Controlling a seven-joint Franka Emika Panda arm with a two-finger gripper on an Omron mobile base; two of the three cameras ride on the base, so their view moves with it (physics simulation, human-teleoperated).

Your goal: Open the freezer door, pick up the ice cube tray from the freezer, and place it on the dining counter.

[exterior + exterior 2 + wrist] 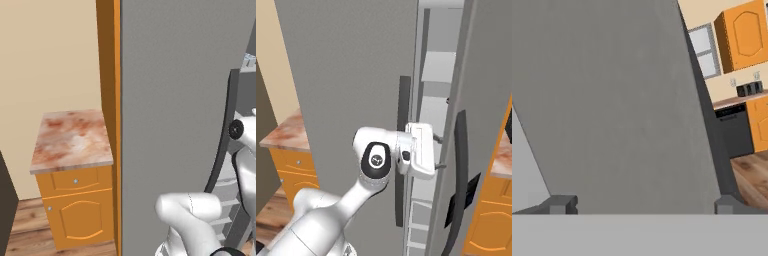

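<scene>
Glossy white rounded arm links (321,210), with a black round joint cap (376,161) ringed in dark grey just behind the hand. Boxy white hand housing (421,150); two small dark grey square fingertips (559,204).

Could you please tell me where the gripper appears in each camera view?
Left base view: the arm's wrist at the right edge.
Right base view: gripper at centre, open, at the door gap.
Hand view: fingertips along the bottom.
Shared landmark: grey freezer door.

Two tall matte grey fridge doors: a wider plain one (351,75) and a narrower one (483,95), each with one long dark handle (402,150). Orange cabinets, some with marbled reddish tops. One two-finger gripper (438,150), jaws apart.
</scene>
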